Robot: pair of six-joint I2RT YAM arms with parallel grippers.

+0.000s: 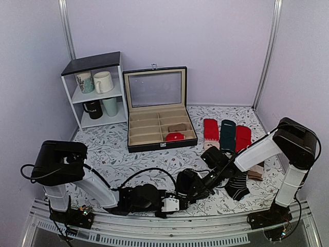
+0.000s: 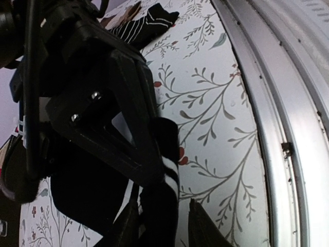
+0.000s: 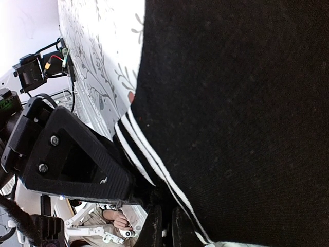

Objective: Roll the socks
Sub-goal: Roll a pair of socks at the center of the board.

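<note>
A black ankle sock (image 1: pixel 188 183) with white cuff bands hangs between my two grippers at the near middle of the table. My right gripper (image 1: pixel 199 186) is shut on its cuff; in the right wrist view the fingers (image 3: pixel 167 226) pinch the fabric just under the white bands, and the sock (image 3: pixel 231 103) fills the frame. My left gripper (image 1: pixel 183 197) is open, and its fingers (image 2: pixel 163 230) stand on either side of the hanging cuff (image 2: pixel 167 190) with a small gap on each side. The right gripper's body (image 2: pixel 97 103) sits close above.
A black sock with thin white stripes (image 1: pixel 237 185) lies to the right, also in the left wrist view (image 2: pixel 146 23). Red socks (image 1: pixel 211 128) and a dark green sock (image 1: pixel 227 134) lie behind. An open compartment box (image 1: pixel 159 110) and a mug shelf (image 1: pixel 95 92) stand at the back. A metal rail (image 2: pixel 288 103) runs along the near edge.
</note>
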